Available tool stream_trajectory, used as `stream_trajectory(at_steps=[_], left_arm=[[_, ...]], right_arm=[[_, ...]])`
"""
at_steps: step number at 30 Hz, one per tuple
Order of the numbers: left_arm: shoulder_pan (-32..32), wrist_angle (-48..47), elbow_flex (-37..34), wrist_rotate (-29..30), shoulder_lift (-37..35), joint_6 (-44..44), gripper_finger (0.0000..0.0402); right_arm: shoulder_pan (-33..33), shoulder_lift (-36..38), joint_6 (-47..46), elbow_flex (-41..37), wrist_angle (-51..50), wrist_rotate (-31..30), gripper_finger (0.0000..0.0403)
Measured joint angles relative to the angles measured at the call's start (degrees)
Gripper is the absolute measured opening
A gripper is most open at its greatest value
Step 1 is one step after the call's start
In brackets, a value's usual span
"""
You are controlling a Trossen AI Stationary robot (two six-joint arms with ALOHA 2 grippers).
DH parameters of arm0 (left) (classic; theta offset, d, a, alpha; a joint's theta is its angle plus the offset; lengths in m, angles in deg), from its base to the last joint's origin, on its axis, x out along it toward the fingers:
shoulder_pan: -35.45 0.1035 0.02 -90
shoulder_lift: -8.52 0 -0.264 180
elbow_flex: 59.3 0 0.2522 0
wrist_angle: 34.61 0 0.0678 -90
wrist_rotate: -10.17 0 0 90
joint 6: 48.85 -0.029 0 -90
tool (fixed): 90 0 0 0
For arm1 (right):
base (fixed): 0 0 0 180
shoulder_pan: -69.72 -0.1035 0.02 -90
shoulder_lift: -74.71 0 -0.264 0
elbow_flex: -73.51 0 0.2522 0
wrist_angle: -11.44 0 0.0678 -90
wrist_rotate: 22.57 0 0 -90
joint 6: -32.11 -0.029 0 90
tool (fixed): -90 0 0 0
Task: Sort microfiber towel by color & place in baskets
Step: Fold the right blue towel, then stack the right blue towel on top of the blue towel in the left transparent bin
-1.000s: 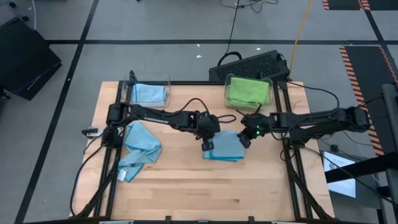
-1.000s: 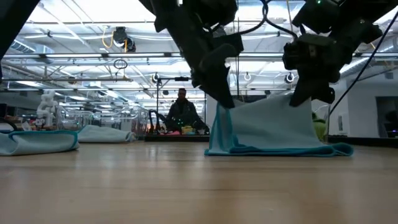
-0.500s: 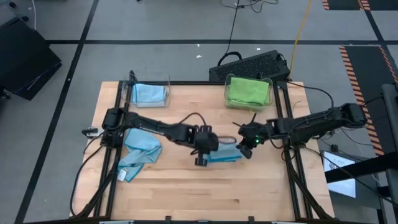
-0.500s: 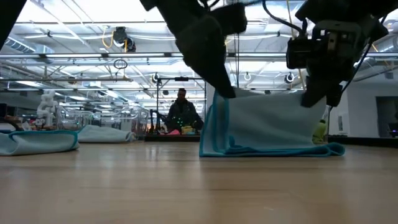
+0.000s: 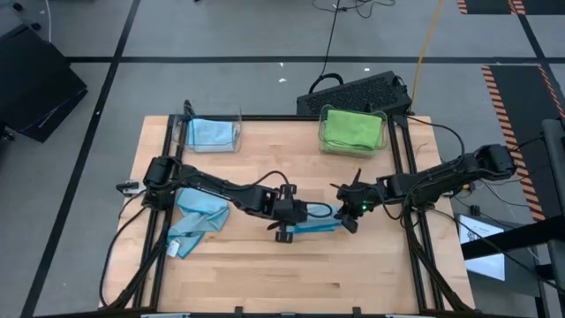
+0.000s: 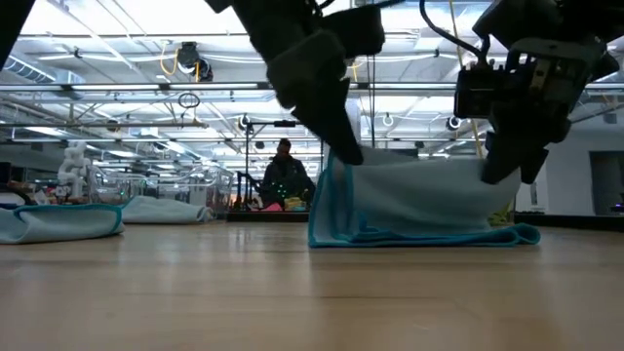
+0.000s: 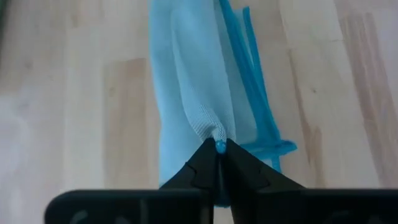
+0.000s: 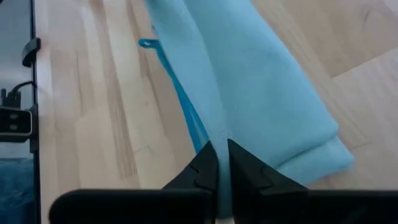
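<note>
The light-blue microfiber towel is lying just below the centre of the high view, its long axis running left to right, strung between both arms. The left gripper is pinching its left end, fingers pressed together on a corner of cloth in the left wrist view; the right gripper is nipping the right end the same way. So the towel is sitting directly at both fingertips, each arm equally near its own end. The blue-filled clear basket is waiting at upper left, nearer the left arm; the green-filled clear basket at upper right. A second blue towel is lying at centre left.
</note>
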Motion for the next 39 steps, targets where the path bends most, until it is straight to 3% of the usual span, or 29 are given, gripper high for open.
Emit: stream_trajectory(at_steps=[5, 12, 16, 20, 25, 28, 34, 39], left_arm=[[-0.05, 0.83, -1.82, -3.36, 0.02, 1.1, 0.0052], [-0.31, 2.89, -1.96, -5.63, 0.03, 1.32, 0.011], [-0.09, 3.47, -1.92, -7.48, -0.02, 5.95, 0.0145], [0.83, 1.65, -1.92, -11.59, -1.82, 11.23, 0.017], [2.71, -0.42, -1.9, -13.98, -4.22, 14.91, 0.0178], [3.87, 4.23, -2.25, -14.01, -4.31, 15.74, 0.017], [5.7, 17.82, -8.81, -17.93, -0.64, 17.05, 0.0106], [7.03, 20.3, -11.85, -12.51, -0.09, 17.02, 0.004]], right_arm=[[-0.5, -0.23, 1.23, -0.09, 0.76, 0.65, 0.0051], [-1.52, -0.2, -1.0, -0.09, 1.96, 1.62, 0.0139], [-1.49, -0.2, -1.9, -0.09, 2.31, 1.92, 0.0176], [-1.49, 0.08, -2.29, -0.09, 5.32, 3.18, 0.0189], [-1.48, -0.55, -1.24, -0.07, 11.25, 1.41, 0.0175], [-1.11, -1.94, 1.07, -0.86, 14.21, -1.64, 0.0153], [0.99, -6.18, -0.21, -5.32, 24.46, -1.63, 0.0089], [2.73, -7.5, -0.19, -8.64, 26.74, -3.74, 0.0036]])
